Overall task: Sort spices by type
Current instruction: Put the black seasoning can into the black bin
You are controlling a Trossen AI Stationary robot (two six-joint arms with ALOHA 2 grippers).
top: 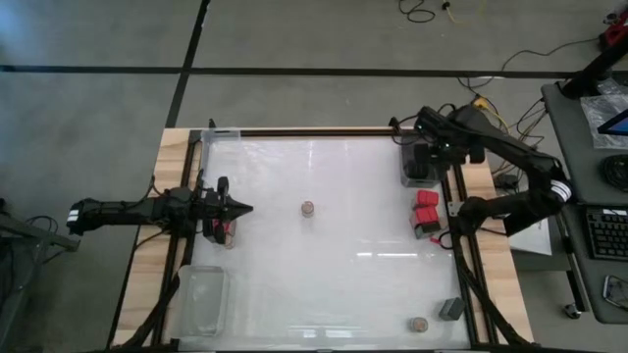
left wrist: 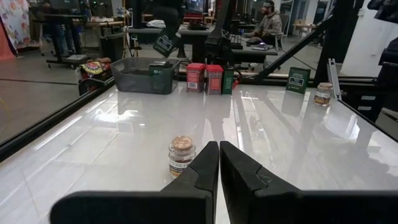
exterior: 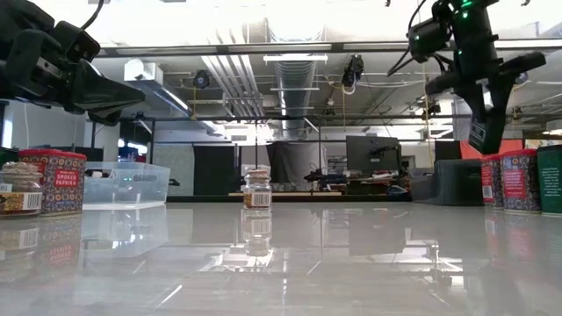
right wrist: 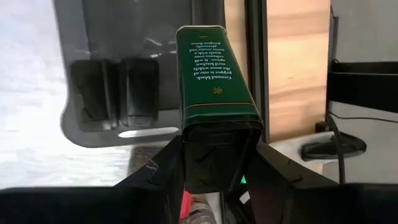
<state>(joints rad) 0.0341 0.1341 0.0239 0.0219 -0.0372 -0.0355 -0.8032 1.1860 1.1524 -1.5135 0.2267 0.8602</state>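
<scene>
right gripper (right wrist: 214,180), upper right, jaws clamp dark green rectangular tin (right wrist: 214,93), long axis pointing over grey tray (right wrist: 124,74); left gripper (left wrist: 219,171) jaws closed.

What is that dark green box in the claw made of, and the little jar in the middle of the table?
The green box looks like painted metal: crisp folded seams, soft sheen, printed lettering. The little jar seems clear glass or plastic, its contents showing through, with a paper label; which of the two I cannot tell.
</scene>
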